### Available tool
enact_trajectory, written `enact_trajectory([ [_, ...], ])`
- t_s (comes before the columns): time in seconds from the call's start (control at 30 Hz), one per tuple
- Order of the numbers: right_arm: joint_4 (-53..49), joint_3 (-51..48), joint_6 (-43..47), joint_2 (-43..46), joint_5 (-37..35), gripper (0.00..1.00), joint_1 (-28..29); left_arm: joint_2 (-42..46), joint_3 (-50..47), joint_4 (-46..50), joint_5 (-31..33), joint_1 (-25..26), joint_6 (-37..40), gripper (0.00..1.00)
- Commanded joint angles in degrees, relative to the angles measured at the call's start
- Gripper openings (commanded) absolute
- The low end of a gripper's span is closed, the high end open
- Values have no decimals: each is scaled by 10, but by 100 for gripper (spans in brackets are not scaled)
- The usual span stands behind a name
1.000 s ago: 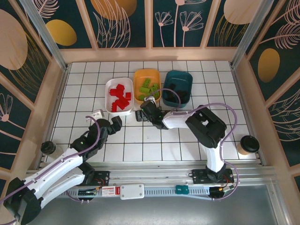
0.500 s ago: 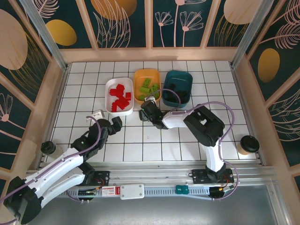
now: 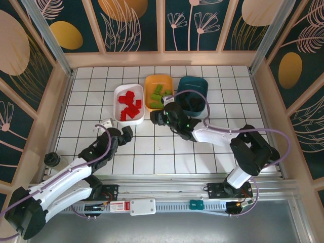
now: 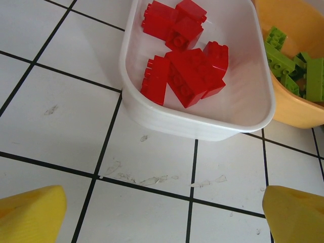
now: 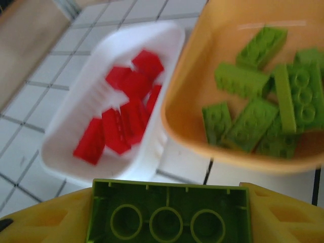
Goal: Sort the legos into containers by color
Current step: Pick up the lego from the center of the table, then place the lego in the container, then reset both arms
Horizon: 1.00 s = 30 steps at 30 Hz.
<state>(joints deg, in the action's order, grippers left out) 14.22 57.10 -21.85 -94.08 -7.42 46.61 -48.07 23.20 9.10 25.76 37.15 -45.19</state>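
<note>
the right gripper (image 5: 167,215) has a lime green brick (image 5: 167,207) clamped between its two yellow fingers (image 5: 43,217) at the bottom of the frame, one finger against each short end. the brick's hollow underside faces the camera, with three round tubes in a row inside it. beyond it, on the white tiled table (image 5: 20,109), sit two trays touching side by side. the white tray (image 5: 96,96) on the left holds a loose heap of red bricks (image 5: 126,114). the orange tray (image 5: 212,45) on the right holds a pile of green bricks (image 5: 263,111), lying at mixed angles, studs mostly up. a blurred tan panel (image 5: 30,30) fills the upper left corner.
</note>
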Motion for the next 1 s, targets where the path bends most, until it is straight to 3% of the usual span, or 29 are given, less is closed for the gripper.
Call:
enact_trajectory([
  [0.0,-5,69,26,-63,12,49,-39,-4,17,-14,-5,2,6,99],
  [0.33,-34,217,23,-205,35,53,-102,-11,18,-9,-6,2,5,99],
  [0.4,-40,233,19,-220,27,76,-106,-14,18,-11,-6,3,7,99],
  [0.5,-42,241,13,-220,23,90,-111,-18,20,-13,-1,2,7,99],
  [0.57,-32,231,13,-200,26,99,-112,-21,25,-13,5,2,7,99],
  [0.8,15,113,11,-61,12,99,-102,-39,58,-18,28,2,13,99],
  [0.97,60,-25,13,64,-27,99,-79,-51,81,-37,98,2,31,99],
])
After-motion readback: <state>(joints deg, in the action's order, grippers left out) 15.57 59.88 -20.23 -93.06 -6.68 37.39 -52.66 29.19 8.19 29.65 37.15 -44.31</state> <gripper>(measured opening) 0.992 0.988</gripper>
